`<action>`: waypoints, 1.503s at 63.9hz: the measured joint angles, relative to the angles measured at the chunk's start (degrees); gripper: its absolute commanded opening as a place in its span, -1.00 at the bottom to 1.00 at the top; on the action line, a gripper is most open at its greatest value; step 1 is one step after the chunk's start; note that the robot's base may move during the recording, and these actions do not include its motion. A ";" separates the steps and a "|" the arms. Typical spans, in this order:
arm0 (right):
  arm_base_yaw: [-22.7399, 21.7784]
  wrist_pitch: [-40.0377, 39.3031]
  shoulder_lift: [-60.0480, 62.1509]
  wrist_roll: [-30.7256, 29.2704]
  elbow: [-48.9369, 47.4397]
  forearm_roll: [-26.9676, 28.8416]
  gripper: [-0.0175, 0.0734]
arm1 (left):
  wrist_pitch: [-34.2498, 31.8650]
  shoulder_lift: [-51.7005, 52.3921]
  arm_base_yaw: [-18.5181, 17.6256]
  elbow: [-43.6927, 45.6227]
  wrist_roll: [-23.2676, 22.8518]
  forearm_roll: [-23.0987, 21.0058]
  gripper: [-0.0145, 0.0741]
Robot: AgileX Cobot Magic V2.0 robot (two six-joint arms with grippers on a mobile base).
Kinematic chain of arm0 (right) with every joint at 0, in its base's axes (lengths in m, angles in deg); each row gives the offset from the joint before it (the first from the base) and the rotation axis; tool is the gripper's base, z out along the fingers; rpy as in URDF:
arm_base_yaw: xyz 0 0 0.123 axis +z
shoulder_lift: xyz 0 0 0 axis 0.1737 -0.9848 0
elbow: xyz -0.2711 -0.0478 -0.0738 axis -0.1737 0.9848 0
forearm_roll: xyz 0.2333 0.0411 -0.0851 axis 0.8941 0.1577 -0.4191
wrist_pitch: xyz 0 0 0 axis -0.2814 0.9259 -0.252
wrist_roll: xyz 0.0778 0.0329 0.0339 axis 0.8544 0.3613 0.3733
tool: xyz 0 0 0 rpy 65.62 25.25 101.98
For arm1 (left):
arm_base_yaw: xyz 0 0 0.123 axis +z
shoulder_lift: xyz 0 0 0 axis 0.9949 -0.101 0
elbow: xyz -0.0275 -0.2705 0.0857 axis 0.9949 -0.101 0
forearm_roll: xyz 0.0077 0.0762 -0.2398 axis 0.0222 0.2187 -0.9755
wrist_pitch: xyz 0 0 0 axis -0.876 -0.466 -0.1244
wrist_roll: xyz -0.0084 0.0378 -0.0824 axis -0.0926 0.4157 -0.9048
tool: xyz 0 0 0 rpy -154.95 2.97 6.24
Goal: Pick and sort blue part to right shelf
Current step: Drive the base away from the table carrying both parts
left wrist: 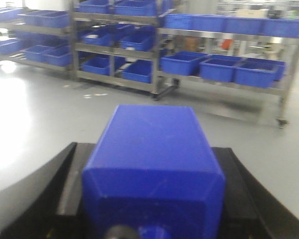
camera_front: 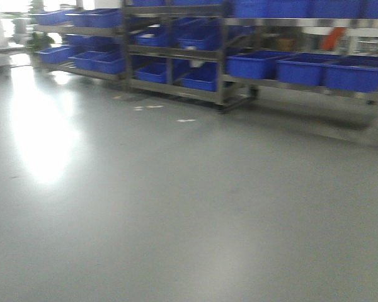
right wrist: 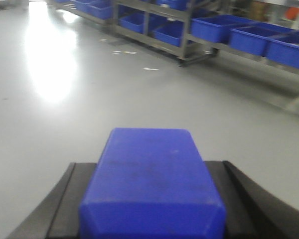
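You've got L gripper (left wrist: 148, 147) clamped on a blue block (left wrist: 152, 154) and R gripper (right wrist: 148, 164) clamped on a second blue block (right wrist: 150, 172), both bottom ctr of their wrist views. Can't tell which is the capped one. The right shelf (camera_front: 290, 22) sits upper right in front view, well apart across the floor (camera_front: 176, 207).

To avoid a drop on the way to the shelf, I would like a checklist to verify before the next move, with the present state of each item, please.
1. Left gripper clamps its blue block between both fingers: ok.
2. Right gripper clamps the second blue block: ok.
3. Floor toward the right shelf free of obstacles: ok, only small white scraps near the racks.
4. Right shelf and its blue bins in front view: ok.
5. Held blocks are the tall capped type: cannot tell, only one end shows.
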 measured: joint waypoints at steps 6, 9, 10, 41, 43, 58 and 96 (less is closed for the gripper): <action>0.00 0.00 0.00 0.00 0.00 0.00 0.29 | 0.00 0.00 0.00 0.00 0.00 0.00 0.24; 0.00 0.00 0.00 0.00 0.00 0.00 0.29 | 0.00 0.00 0.00 0.00 0.00 0.00 0.24; 0.00 0.00 0.00 0.00 0.00 0.00 0.29 | 0.00 0.00 0.00 0.00 0.00 0.00 0.24; 0.00 0.00 0.00 0.00 0.00 0.00 0.29 | 0.00 0.00 0.00 0.00 0.00 0.00 0.24; 0.00 0.00 0.00 0.00 0.00 0.00 0.29 | 0.00 0.00 0.00 0.00 0.00 0.00 0.24; 0.00 0.00 0.00 0.00 0.00 0.00 0.29 | 0.00 0.00 0.00 0.00 0.00 0.00 0.24; 0.00 0.00 0.04 0.00 0.00 0.00 0.29 | 0.00 0.00 0.00 0.00 0.00 -0.12 0.24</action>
